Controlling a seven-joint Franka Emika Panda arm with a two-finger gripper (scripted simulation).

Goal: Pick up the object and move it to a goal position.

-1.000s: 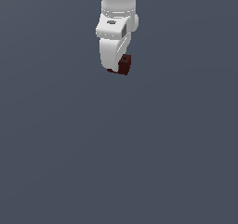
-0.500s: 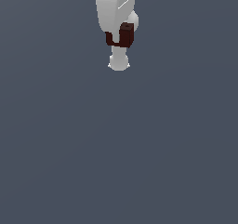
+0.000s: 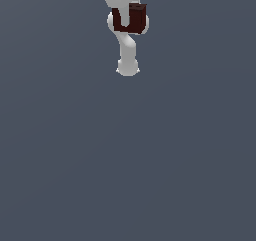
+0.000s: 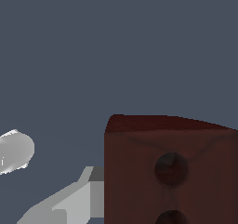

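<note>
Near the top of the exterior view, the white Panda arm [image 3: 127,50] rises from its rounded base on the flat grey-blue floor [image 3: 125,160], and the dark maroon block [image 3: 130,19] sits high against the arm's upper white body, clear of the floor. The block shows there as a boxy shape with a pale gripper finger in front of its middle and a lighter top edge on the side toward the exterior view's right. The rest of the gripper is hard to pick out in that view, since the block and the white links overlap. In the wrist view the block [image 4: 172,172] fills the near corner, very close to the camera, with a rounded upper edge and two round dark holes in the face turned to the lens. One pale grey finger [image 4: 74,200] lies against the block's side, touching it; the opposite finger is out of frame, so the jaws appear clamped on the block. A rounded white arm part [image 4: 16,151] shows apart from them.
</note>
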